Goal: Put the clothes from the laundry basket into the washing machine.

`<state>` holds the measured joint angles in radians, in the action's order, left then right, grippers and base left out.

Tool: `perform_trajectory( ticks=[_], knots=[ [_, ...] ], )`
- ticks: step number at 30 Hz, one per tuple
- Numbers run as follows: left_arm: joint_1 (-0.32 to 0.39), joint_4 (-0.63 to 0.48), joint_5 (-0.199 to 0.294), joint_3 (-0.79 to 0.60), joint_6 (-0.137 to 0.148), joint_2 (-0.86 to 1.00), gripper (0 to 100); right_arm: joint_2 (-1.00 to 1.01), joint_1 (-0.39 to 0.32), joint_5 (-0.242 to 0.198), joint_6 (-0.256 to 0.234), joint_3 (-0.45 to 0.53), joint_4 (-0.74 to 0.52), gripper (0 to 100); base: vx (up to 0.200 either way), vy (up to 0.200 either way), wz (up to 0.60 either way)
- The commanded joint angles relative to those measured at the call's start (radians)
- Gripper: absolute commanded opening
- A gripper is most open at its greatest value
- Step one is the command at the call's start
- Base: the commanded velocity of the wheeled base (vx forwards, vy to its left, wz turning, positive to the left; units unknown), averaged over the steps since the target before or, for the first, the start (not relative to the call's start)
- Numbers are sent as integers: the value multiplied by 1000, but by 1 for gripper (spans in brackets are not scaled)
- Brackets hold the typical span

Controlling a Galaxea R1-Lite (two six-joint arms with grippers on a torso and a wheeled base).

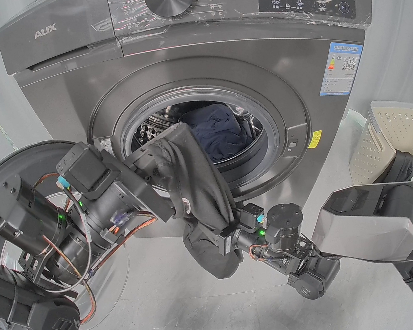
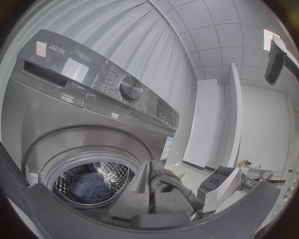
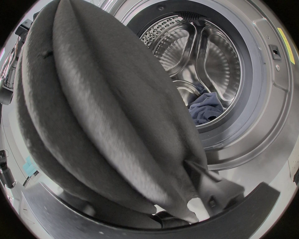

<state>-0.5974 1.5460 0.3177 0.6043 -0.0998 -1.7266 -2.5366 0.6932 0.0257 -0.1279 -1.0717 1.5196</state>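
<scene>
Holding: the left gripper has its two fingers squeezed tight on the top end of a dark grey cloth.
Lower down: the right gripper is closing its fingers on the low part of the same cloth, and one dark finger pokes out beside the folds.
In between: the cloth hangs in long folds from one gripper down to the other, and a loose bit dangles under the right gripper.
Where the cloth is: its top end sits just in front of the round hole of the washing machine, not inside it.
Behind the grippers: the left arm comes in from the left, in front of the open door. The right arm comes up from low on the right.
Inside: the shiny drum has a blue cloth lying in it.
Off to the right: the laundry basket is cream with little holes. It stands on the floor beside the machine, well apart from both grippers.
All around: a pale curtain hangs behind the machine, and the floor is light grey.
</scene>
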Motion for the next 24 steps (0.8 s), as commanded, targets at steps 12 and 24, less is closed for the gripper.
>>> perform_trajectory(
  ticks=[12, 24],
  knots=[
    [104, 0, 6, -21, 11, -84, 0, 354, -66, 11, -4, 315, 17, 0, 0, 0, 0],
    [163, 3, 66, -116, 86, -163, 0, 527, -70, 10, -15, 490, 22, 0, 0, 0, 0]
  ],
)
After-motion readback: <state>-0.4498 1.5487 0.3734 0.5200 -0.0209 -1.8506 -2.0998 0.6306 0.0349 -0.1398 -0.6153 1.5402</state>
